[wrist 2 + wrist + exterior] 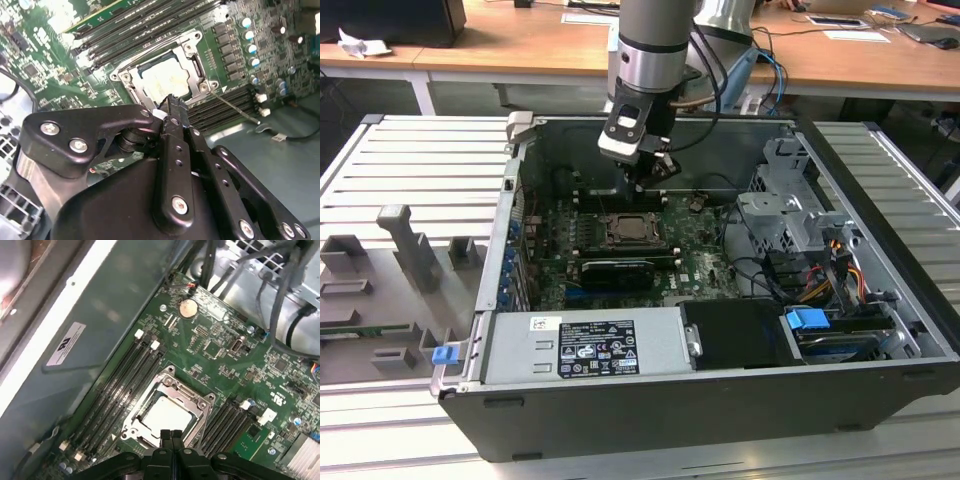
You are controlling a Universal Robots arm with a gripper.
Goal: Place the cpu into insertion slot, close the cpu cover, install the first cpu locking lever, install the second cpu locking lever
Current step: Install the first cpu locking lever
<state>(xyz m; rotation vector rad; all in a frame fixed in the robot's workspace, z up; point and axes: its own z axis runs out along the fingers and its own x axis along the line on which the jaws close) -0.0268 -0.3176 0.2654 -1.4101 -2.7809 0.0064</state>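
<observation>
cpu: the pale square chip (166,415) lies flat inside the socket, its metal face showing through the window of the frame; it is seen in both wrist views (164,80) and as a small light square in the exterior view (633,231).
insertion slot: the metal-rimmed socket (120,76) sits on the green board between two banks of long black memory slots, with the cpu in it.
cpu cover: the silver-grey frame plate (197,407) lies down over the edges of the cpu rather than standing up on its hinge (194,62).
locking lever: a thin metal rod (234,106) runs out from a corner of the socket across the nearby memory slots; it seems to be unlatched, though the second wrist view is too oblique to be sure.
end effector: the two black fingers are pressed together with nothing between them (170,433). Their tips are in the air above the socket, clear of the cpu (171,104). In the exterior view the end effector (648,175) hangs inside the case above the socket, apart from it.
memory slots: long black rows (122,372) flank the socket on two sides.
motherboard: the green board (220,345) carries a round coin cell (188,308) well apart from the socket.
computer case: an open tower (880,260) lies on its side, with a grey power supply (585,345) at its near edge.
tabletop: a ribbed metal surface (410,170) carries the case.
</observation>
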